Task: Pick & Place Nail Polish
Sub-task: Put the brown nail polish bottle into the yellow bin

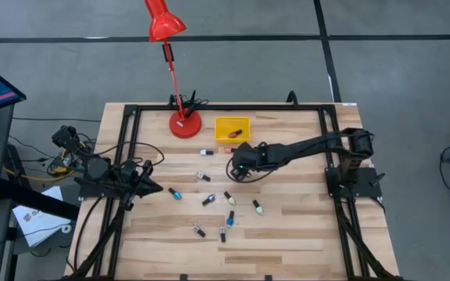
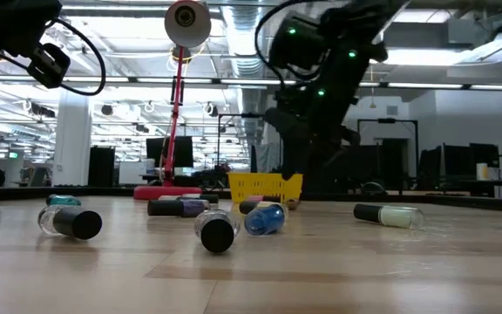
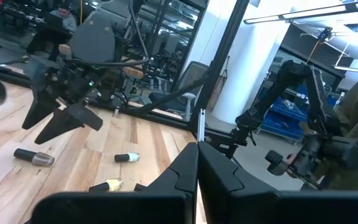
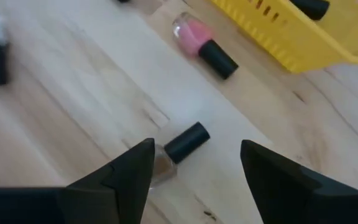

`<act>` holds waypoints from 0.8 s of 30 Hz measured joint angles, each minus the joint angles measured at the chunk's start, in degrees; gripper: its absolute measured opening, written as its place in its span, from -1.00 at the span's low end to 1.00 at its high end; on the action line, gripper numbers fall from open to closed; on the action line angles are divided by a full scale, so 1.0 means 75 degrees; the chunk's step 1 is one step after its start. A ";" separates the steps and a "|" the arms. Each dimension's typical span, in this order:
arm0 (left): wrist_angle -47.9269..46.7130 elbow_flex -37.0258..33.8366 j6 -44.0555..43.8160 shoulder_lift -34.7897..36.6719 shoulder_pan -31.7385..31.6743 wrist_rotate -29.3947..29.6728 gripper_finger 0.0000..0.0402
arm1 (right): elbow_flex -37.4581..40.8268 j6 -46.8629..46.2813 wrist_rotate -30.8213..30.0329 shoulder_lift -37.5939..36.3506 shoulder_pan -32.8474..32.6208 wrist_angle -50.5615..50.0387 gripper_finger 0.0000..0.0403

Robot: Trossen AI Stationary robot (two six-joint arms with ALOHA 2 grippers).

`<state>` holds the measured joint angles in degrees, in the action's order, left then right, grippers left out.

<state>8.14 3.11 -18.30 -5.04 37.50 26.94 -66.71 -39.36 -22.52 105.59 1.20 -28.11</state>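
**Right gripper spread wide over a brownish bottle**

The right gripper hangs near the middle of the table with its fingers spread wide, holding nothing. A brownish nail polish bottle lies on its side on the wood just ahead of the fingertips. A pink bottle lies beside the yellow bin, which has one dark-capped bottle in it. More bottles are scattered toward the front of the table. The left gripper sits pinched closed at the left side.
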 joint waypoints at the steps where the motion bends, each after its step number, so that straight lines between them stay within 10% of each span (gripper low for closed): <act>1: 0.0005 0.0000 0.0002 0.0000 -0.0002 0.0000 -0.99 | -0.0181 -0.0125 -0.0002 0.0112 0.0014 -0.0111 0.21; 24: 0.0076 0.0000 0.0002 -0.0009 -0.0001 0.0000 -0.99 | -0.0570 -0.2095 0.0163 0.0331 0.0149 -0.0125 0.40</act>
<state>8.71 3.11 -18.28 -5.10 37.48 26.94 -70.99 -55.07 -21.30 108.07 2.32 -29.04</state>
